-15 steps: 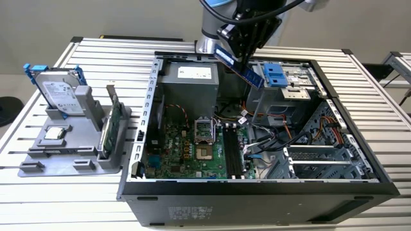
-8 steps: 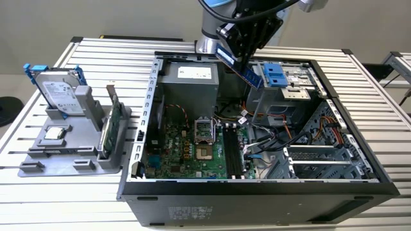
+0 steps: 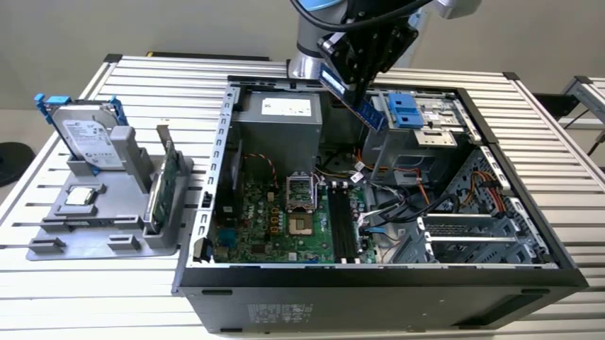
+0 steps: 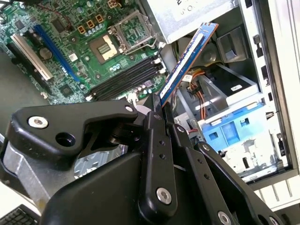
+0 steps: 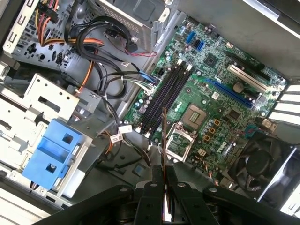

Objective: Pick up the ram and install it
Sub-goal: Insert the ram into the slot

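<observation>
While the hand (image 4: 158, 104) clamps the middle, ram (image 4: 187, 58) juts outward | over open case (image 3: 378, 301)

You have the gripper (image 3: 360, 83) clamped on the ram (image 3: 367, 112), which hangs tilted, its lower end pointing down toward the far part of the open case (image 3: 378, 283). That end sits between the power supply (image 3: 279, 113) and the blue bracket (image 3: 406, 110) as you see them. The slots (image 3: 342, 227) on the board (image 3: 274, 227) lie well apart from the ram, closer to the case's near wall. The case takes up the middle of the worktop (image 3: 104, 297). Toward the worktop's edge at the exterior view's left stands a grey rack (image 3: 104, 237). The drive (image 3: 90, 138) stands upright at the rack's far end, and the green card (image 3: 168, 185) stands on edge along the side next to the case.
</observation>
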Robot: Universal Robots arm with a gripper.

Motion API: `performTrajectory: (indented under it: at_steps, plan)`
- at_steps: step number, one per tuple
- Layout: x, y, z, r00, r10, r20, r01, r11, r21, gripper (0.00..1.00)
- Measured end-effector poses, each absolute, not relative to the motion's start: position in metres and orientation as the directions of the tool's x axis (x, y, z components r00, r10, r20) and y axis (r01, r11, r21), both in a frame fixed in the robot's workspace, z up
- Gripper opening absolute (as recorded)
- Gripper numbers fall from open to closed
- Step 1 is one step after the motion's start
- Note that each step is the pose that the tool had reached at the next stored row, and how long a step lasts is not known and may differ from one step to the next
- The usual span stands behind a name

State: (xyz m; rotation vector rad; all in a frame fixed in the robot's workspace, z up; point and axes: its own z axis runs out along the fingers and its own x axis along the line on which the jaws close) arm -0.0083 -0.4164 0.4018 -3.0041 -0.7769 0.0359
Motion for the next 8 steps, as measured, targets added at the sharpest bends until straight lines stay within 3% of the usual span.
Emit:
performTrajectory:
  at_steps: [8]
  plan:
    - [-0.0084,-0.4164,0.4017,0.897,0.441,-0.013,0.44,-0.897,-0.043,0.0]
